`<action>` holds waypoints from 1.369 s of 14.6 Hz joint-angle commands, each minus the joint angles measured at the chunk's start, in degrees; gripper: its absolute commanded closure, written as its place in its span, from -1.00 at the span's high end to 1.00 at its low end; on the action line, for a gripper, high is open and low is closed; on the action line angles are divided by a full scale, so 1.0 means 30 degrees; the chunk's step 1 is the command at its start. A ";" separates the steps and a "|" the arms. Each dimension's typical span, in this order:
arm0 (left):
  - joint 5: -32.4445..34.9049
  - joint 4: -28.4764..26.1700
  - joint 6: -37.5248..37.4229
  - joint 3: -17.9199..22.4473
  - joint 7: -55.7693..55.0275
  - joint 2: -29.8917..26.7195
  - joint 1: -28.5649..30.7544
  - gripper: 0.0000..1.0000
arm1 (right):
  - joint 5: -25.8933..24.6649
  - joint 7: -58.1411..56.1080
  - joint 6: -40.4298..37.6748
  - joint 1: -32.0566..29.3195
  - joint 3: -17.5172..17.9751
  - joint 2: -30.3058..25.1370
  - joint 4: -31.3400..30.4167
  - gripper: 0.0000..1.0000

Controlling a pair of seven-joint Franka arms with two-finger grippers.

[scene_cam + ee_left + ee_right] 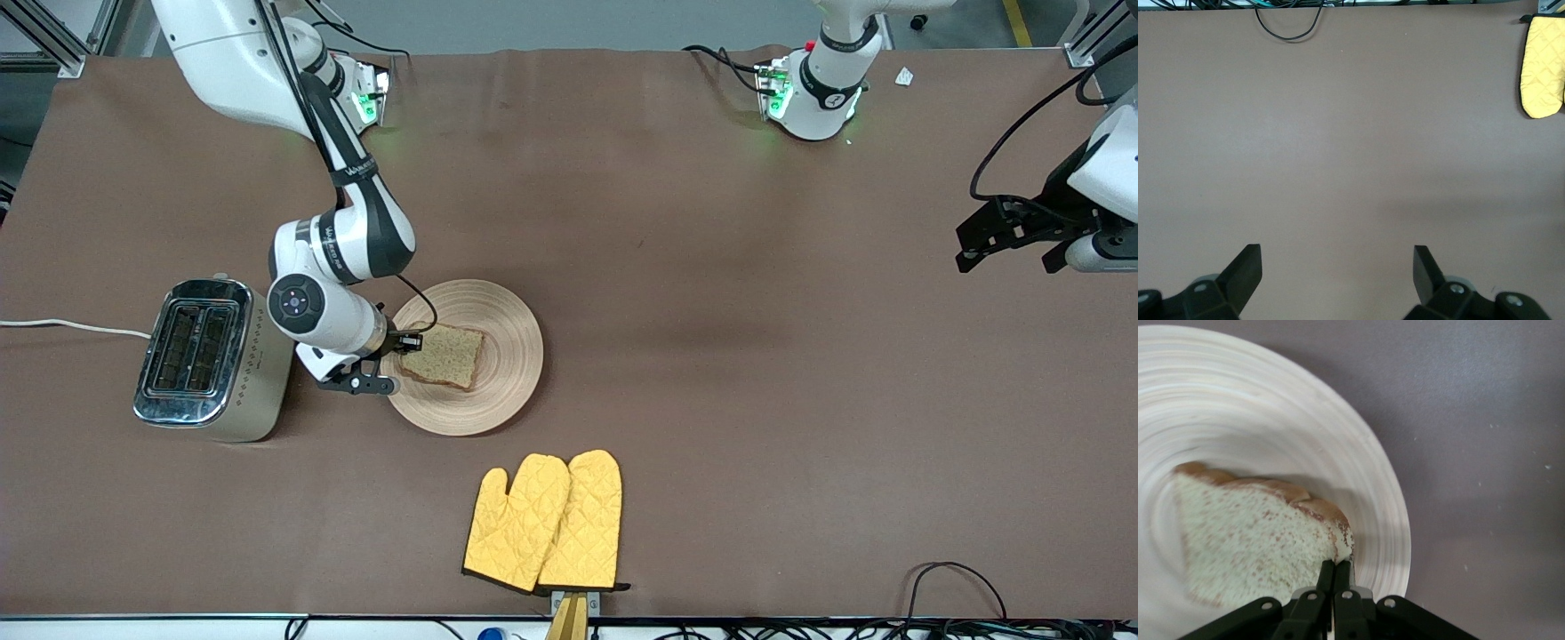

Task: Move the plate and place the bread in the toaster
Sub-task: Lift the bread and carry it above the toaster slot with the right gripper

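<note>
**Bread pinched at its edge, just above the plate**

Front view: right gripper (402, 358) low at the wooden plate (507, 356), at the bread's edge toward the toaster. Bread (444, 355) held just above the plate. Two-slot toaster (209, 360) on the table (711, 267) just beside the plate, toward the right arm's end, white cord (71, 327) trailing off from it. Yellow oven mitts (545, 523) nearer the camera than the plate. Left gripper (1013, 240) waiting over bare table at the left arm's end.

Left wrist view: left gripper (1337, 273) spread wide above bare table (1351, 147); one mitt (1541, 63) visible.

Right wrist view: right gripper (1334, 577) fingers nearly pressed together, apparently clamping the crust corner of the bread (1251, 540); plate (1365, 460) blurred.
</note>
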 commanded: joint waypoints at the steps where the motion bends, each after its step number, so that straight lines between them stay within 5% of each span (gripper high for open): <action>1: 0.0135 -0.0118 0.0153 0.0001 -0.0268 -0.0132 -0.0038 1.00 | -0.0570 -0.0122 -0.3580 -0.0100 -0.0145 -0.0848 0.2346 -0.99; 7: 0.0164 -0.0089 0.0065 -0.0029 -0.0268 -0.0161 -0.0156 1.00 | -0.5371 -0.0210 -1.0381 -0.0188 -0.0116 -0.1668 0.7302 -0.99; 20: 0.0135 -0.0118 0.0065 -0.0029 -0.0239 -0.0161 -0.0068 1.00 | -1.3575 -0.4195 -1.2526 -0.1829 -0.1375 -0.2726 0.8535 -0.99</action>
